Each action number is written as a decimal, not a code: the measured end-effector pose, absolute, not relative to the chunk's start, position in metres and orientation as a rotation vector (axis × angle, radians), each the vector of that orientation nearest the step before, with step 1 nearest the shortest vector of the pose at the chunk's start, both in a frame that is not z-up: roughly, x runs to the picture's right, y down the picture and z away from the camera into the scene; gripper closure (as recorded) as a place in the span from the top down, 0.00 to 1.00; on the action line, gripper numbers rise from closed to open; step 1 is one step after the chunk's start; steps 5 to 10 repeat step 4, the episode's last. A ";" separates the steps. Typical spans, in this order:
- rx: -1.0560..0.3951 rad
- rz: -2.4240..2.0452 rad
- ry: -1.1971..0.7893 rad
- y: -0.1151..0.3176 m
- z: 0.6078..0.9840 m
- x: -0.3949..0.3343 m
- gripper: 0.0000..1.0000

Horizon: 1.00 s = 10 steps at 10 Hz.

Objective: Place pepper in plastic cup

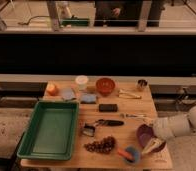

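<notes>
The small red-orange pepper (123, 152) lies across the rim of the short blue plastic cup (132, 155) at the table's front right, its end sticking out to the left. My gripper (152, 146) hangs just right of the cup, over the purple bowl (144, 134). It is open and empty. My white arm (177, 125) reaches in from the right.
A green tray (27, 148) fills the front left. A dark cluster (101, 145), a black-handled tool (103, 123) and a black block (108, 107) lie mid-table. At the back stand an orange ball (51, 89), white cup (81, 81), red-orange bowl (105, 86) and metal cup (141, 84).
</notes>
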State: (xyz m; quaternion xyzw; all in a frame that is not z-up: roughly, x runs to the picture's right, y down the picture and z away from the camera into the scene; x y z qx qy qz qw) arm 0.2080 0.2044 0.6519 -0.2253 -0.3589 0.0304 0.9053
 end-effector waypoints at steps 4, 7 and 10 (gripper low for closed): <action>-0.422 0.004 -0.506 0.202 0.643 0.216 0.80; -0.422 0.004 -0.506 0.202 0.643 0.216 0.80; -0.422 0.004 -0.506 0.202 0.643 0.216 0.80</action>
